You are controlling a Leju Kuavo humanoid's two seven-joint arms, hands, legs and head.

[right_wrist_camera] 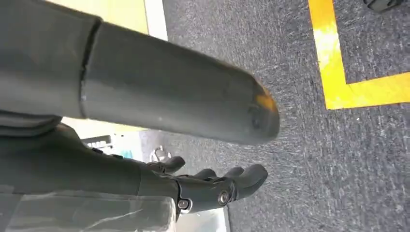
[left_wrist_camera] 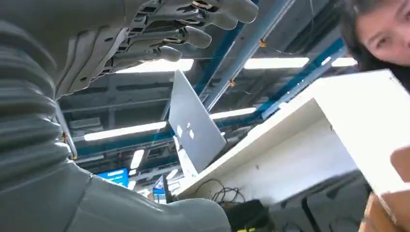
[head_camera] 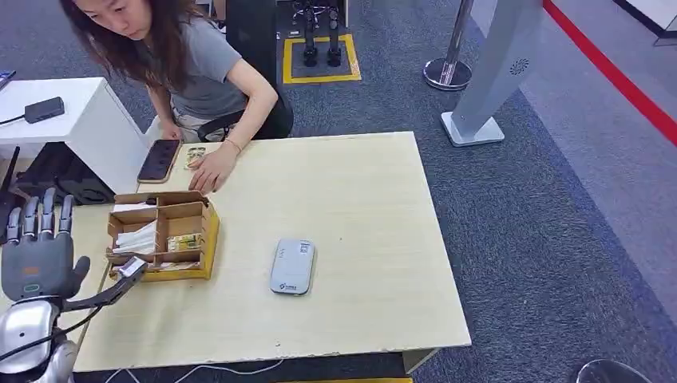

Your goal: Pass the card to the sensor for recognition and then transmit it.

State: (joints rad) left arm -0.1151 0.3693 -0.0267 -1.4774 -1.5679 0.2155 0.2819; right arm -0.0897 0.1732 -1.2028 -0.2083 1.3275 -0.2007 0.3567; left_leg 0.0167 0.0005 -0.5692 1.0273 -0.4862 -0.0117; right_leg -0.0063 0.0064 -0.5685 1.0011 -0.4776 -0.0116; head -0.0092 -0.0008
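Observation:
A grey-white sensor [head_camera: 291,266] lies flat on the pale wooden table [head_camera: 367,199]. To its left stands a cardboard sorting box [head_camera: 164,234] with cards [head_camera: 185,242] and white slips in its compartments. My left hand [head_camera: 38,255] is raised just left of the box, fingers [left_wrist_camera: 183,29] spread and straight, holding nothing. A thin dark strip with a pale tip [head_camera: 132,267] reaches from under that hand to the box's front corner; I cannot tell what it is. My right hand [right_wrist_camera: 212,186] hangs over grey carpet, fingers loosely extended and empty.
A person sits at the table's far side, one hand [head_camera: 209,169] flat on the top beside a small card [head_camera: 194,157] and a dark phone [head_camera: 159,159]. A white cabinet [head_camera: 88,120] stands at the left. A grey post base [head_camera: 473,129] stands beyond the table.

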